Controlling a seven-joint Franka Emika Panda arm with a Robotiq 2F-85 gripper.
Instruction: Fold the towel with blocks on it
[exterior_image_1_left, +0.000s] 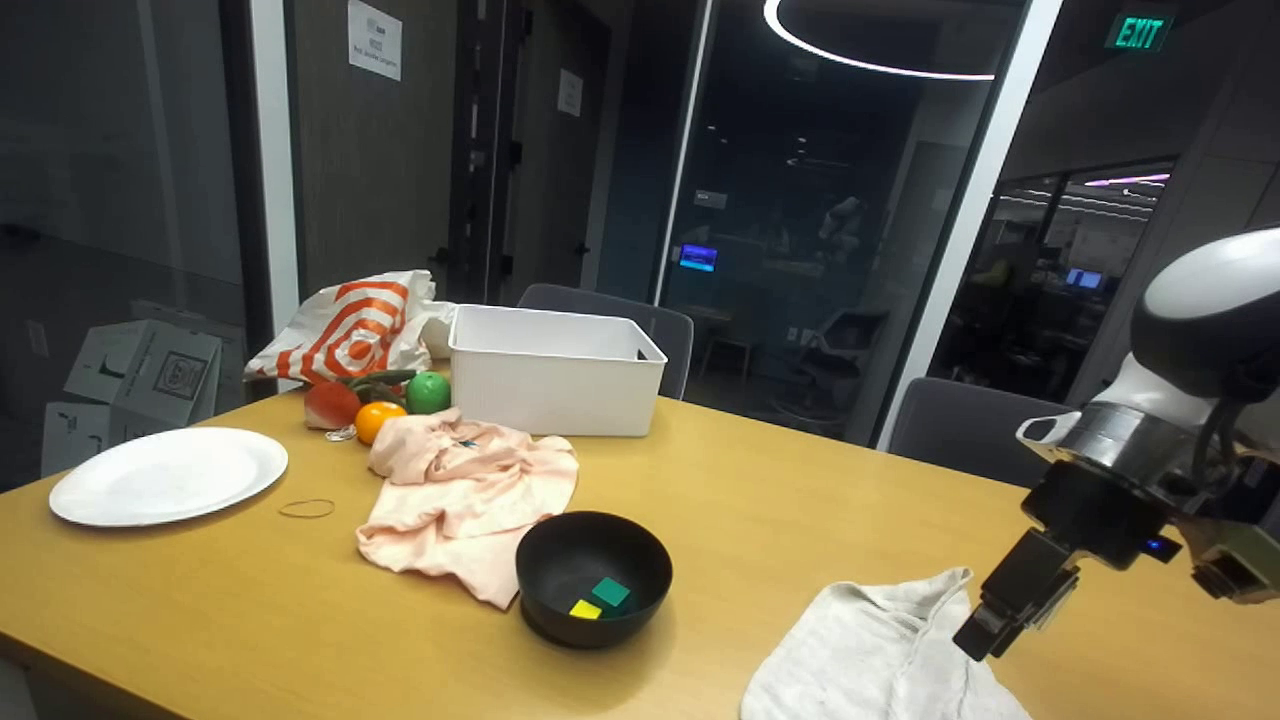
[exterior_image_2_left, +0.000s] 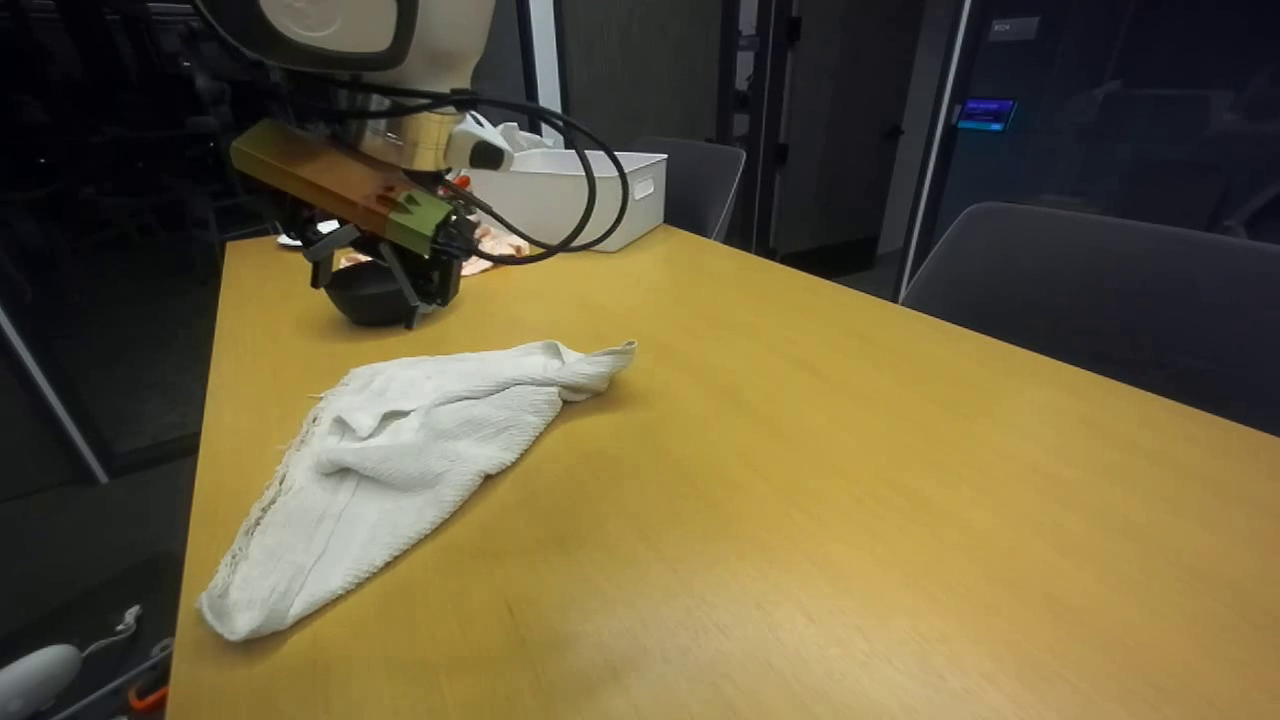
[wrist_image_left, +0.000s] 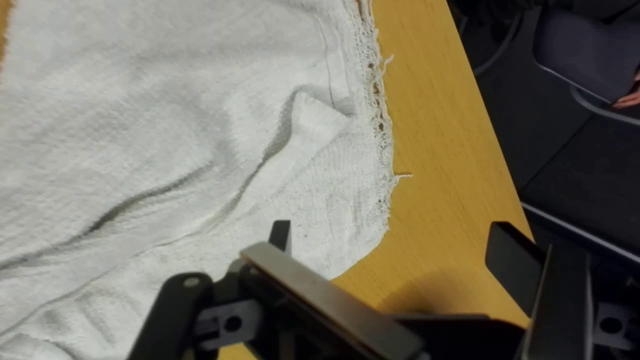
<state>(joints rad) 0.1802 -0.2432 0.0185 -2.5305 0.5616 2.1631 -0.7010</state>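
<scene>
Towel (exterior_image_2_left: 410, 450), white and rumpled, lies on a yellow wooden table (exterior_image_2_left: 850, 500), dark chairs (exterior_image_2_left: 1090, 300) and glass panels (exterior_image_1_left: 770, 260) beyond, its frayed corner partly below the gripper (wrist_image_left: 392, 240), whose jaws stand wide apart

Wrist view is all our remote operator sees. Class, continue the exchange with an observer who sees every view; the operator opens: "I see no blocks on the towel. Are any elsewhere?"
Observer: Yes, in an exterior view a green block and a yellow block lie in the black bowl.
Operator: Is my hand touching the towel?
Observer: It does not seem so; in an exterior view, table shows between the two.
Operator: What part of the towel do I miss?
Observer: A corner drawn to a narrow point, seen in both exterior views.
</scene>
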